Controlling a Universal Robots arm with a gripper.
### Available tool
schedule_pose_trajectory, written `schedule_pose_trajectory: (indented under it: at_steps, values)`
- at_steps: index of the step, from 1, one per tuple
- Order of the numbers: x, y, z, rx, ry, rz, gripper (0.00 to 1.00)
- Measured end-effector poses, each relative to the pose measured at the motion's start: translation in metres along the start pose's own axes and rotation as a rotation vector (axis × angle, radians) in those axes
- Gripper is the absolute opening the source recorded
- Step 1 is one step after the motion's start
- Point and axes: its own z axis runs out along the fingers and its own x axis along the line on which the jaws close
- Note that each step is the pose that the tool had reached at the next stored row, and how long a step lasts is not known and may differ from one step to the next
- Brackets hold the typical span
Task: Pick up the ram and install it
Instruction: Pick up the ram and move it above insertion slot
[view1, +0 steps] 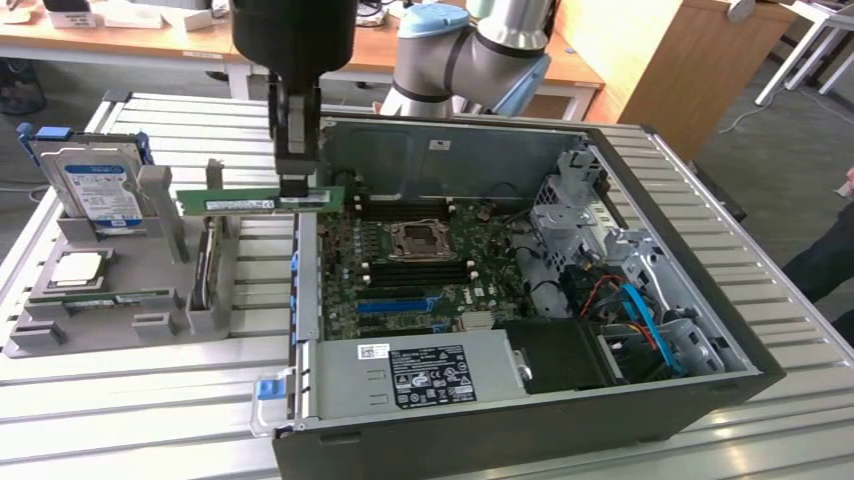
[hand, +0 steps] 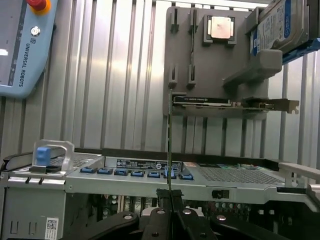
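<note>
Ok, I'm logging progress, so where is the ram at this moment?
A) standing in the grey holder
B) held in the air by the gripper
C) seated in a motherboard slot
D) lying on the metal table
B: the gripper is shut on the ram, which hangs level in the air at the edge of the open computer case.

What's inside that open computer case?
A green motherboard with a processor socket, a power supply and cables. The supply hides what lies beneath. The gripper holds the ram.
</note>
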Motion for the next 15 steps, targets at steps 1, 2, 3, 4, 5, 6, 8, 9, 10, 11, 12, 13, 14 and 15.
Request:
schedule_pose_trajectory:
  at_steps: [1, 2, 3, 4, 5, 6, 8, 9, 10, 11, 12, 13, 14, 15]
  values:
    - [0.000, -0.0026, -0.0001, 0.0000, 0.0000, 0.000, 0.12]
    - [0.000, -0.0056, -0.0002, 0.0000, 0.0000, 0.000, 0.12]
    - [0.001, -0.0084, -0.0003, 0.0001, -0.0001, 0.000, 0.12]
    - [0.001, -0.0112, -0.0004, 0.0001, -0.0001, 0.000, 0.12]
    - [0.002, -0.0261, -0.0011, 0.0000, 0.0000, 0.000, 0.12]
    - [0.002, -0.0375, -0.0016, 0.0000, 0.0000, 0.000, 0.12]
    - [0.003, -0.0517, -0.0022, 0.0000, 0.0000, 0.000, 0.12]
    - [0.003, -0.0541, -0.0022, 0.0000, -0.0001, 0.000, 0.12]
    - [0.004, -0.0564, -0.0024, 0.0000, 0.0000, 0.000, 0.12]
    - [0.004, -0.0589, -0.0024, 0.0000, 0.0000, 0.000, 0.12]
    - [0.004, -0.0615, -0.0025, 0.0001, -0.0001, 0.000, 0.12]
    - [0.004, -0.0644, -0.0026, 0.0000, 0.0000, 0.000, 0.12]
    - [0.004, -0.0671, -0.0027, 0.0001, -0.0001, 0.000, 0.12]
    - [0.004, -0.0698, -0.0028, 0.0000, 0.0000, 0.000, 0.12]
